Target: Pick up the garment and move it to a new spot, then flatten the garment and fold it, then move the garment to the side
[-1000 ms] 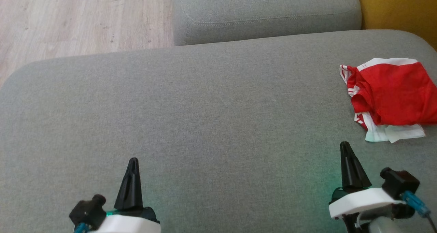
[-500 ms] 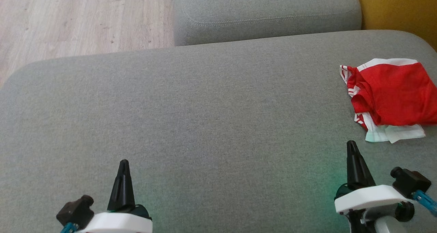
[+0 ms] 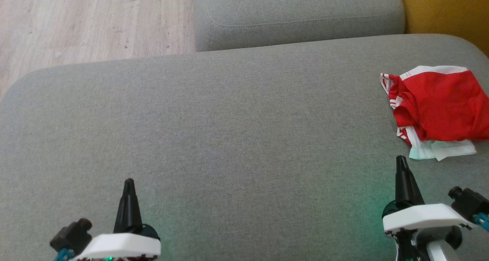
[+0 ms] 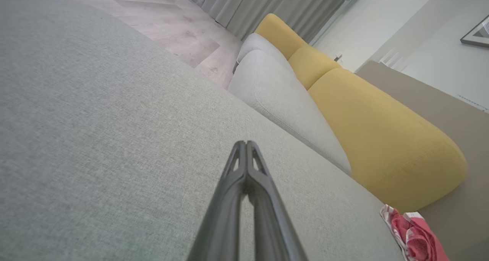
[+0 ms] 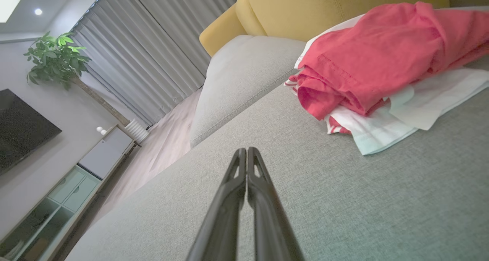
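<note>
The garment (image 3: pixel 435 104) lay at the right edge of the wide grey seat cushion (image 3: pixel 229 119). It seemed already folded and put to the side, so I judged that little or nothing was left to do. It was a compact red bundle with white striped trim, a little untidy, and a white layer stuck out at its near side. The left gripper (image 3: pixel 128 188) and the right gripper (image 3: pixel 401 165) were both fully closed and held nothing. The right one was near the bundle but not touching it.
</note>
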You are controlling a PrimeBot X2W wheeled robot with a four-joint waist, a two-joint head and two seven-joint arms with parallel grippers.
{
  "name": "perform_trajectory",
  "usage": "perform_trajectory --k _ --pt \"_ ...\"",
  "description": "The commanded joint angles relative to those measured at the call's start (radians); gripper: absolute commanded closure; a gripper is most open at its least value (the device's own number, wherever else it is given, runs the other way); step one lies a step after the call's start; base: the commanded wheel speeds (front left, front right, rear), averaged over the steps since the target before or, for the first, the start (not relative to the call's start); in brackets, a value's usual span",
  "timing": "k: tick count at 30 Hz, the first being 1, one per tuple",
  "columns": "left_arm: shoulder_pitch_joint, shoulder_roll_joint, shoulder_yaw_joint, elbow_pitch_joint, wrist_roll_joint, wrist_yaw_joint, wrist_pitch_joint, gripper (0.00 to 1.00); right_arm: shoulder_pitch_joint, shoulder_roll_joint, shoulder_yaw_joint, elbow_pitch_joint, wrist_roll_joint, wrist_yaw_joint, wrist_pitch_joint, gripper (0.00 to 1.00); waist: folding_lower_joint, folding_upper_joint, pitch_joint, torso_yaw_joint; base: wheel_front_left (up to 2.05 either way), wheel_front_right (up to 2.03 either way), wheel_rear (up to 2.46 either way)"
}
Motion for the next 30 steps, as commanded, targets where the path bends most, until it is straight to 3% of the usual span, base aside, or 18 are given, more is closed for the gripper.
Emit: perform_trajectory --k 1,30 --pt "-0.056 0.011 0.022 -0.029 -0.026 -0.007 0.006 1.0 -0.047 -0.013 -0.001 -0.037 0.03 0.003 0.008 1.0 0.0 -0.0001 0.0 0.0 0.0 0.0 0.0" --pt "-0.085 0.014 0.089 -0.02 -0.318 -0.016 0.088 1.0 -0.063 -0.016 -0.037 -0.05 0.355 0.004 0.089 1.0 -0.0001 -0.0001 -0.002 0.002 0.0 0.0 0.0"
